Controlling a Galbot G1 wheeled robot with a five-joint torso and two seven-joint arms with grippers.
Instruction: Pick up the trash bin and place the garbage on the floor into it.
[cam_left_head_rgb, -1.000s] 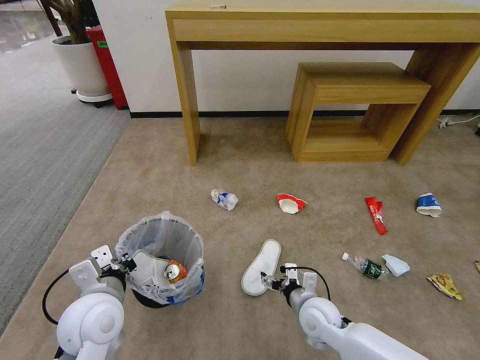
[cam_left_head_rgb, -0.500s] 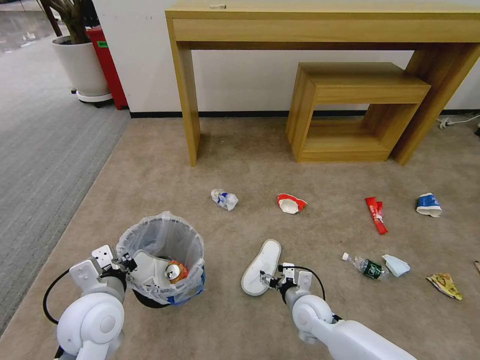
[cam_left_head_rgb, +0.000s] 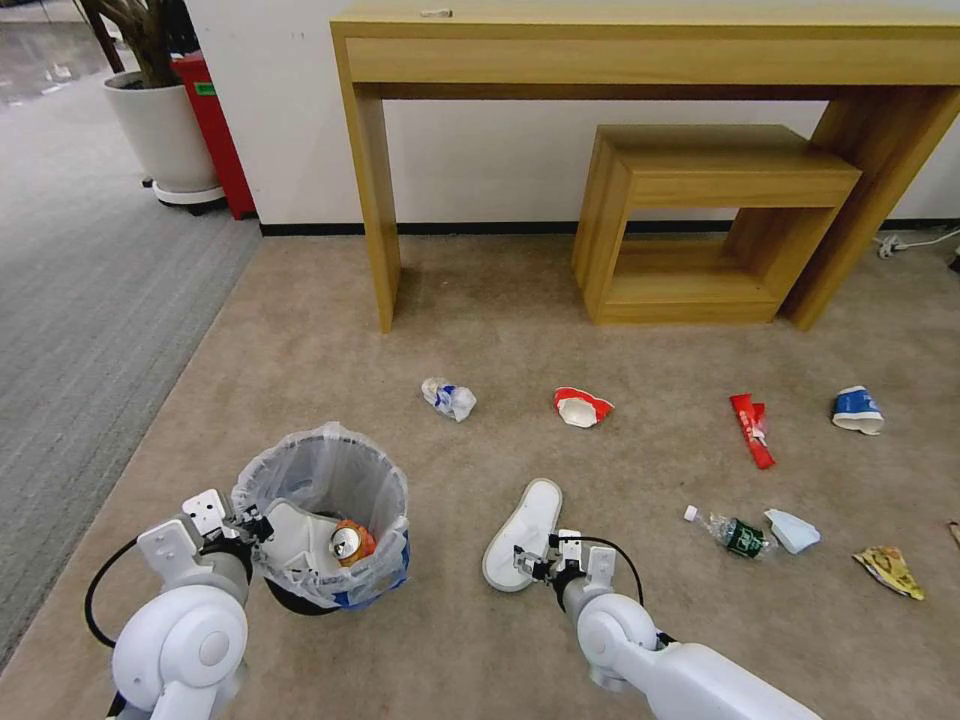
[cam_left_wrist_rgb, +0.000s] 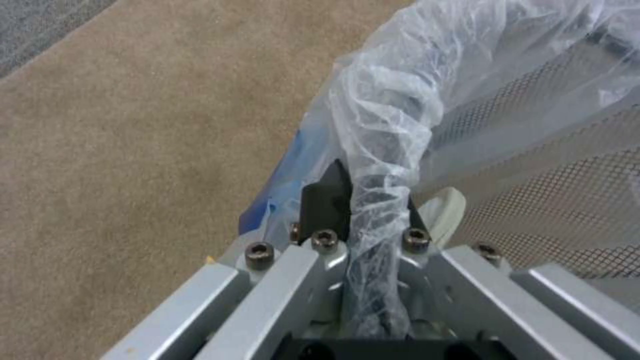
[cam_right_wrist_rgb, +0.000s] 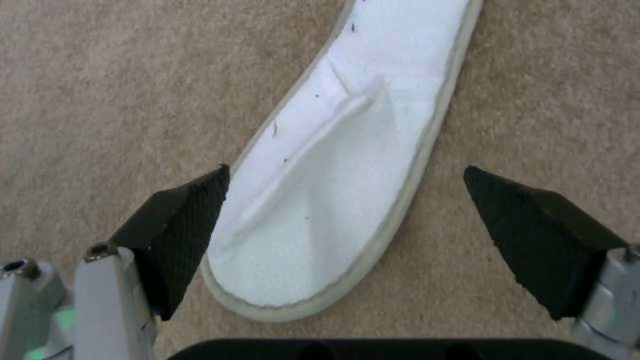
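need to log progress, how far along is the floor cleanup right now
Done: the left gripper grips the trash bin by its rim; an orange can and a white item lie inside. In hand: the right gripper is open around the white slipper. Left: cups, red wrapper, bottle, yellow wrapper.

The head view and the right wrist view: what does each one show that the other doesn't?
Head view alone: the left gripper shut on the rim of the trash bin, a can inside the bin, litter scattered on the carpet, and the wooden desk. Right wrist view alone: close up, the two black fingertips spread wide, one on each side of the slipper. Both share the white slipper and the right gripper, open over its lower end.
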